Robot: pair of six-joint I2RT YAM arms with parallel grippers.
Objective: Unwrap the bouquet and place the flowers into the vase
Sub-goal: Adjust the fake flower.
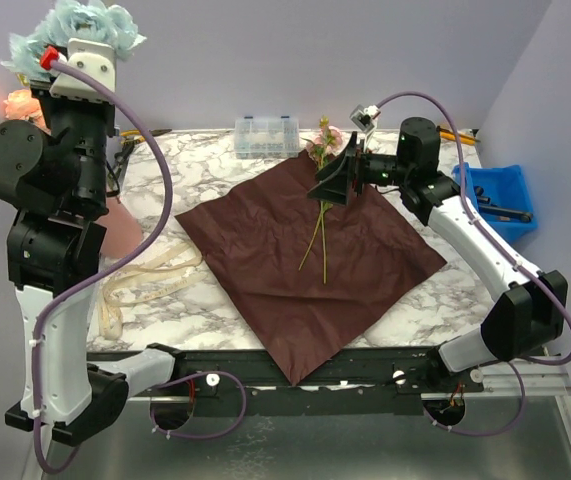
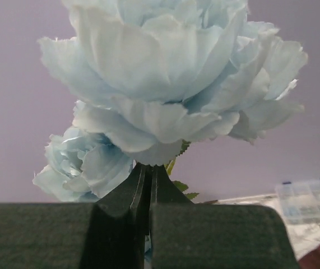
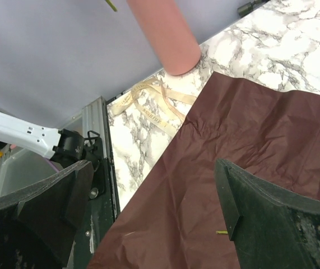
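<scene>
My left gripper is raised high at the back left, shut on the stem under light blue flowers. The salmon-pink vase stands below, mostly hidden behind the left arm. A peach bloom shows beside that arm. The maroon sheet lies spread flat, with pink flowers on thin green stems lying on it. My right gripper hovers open over those stems, nothing between its fingers. The beige ribbon lies loose beside the sheet.
A clear plastic box sits at the back edge of the marble table. A blue bin with tools stands at the right. The black rail runs along the near edge.
</scene>
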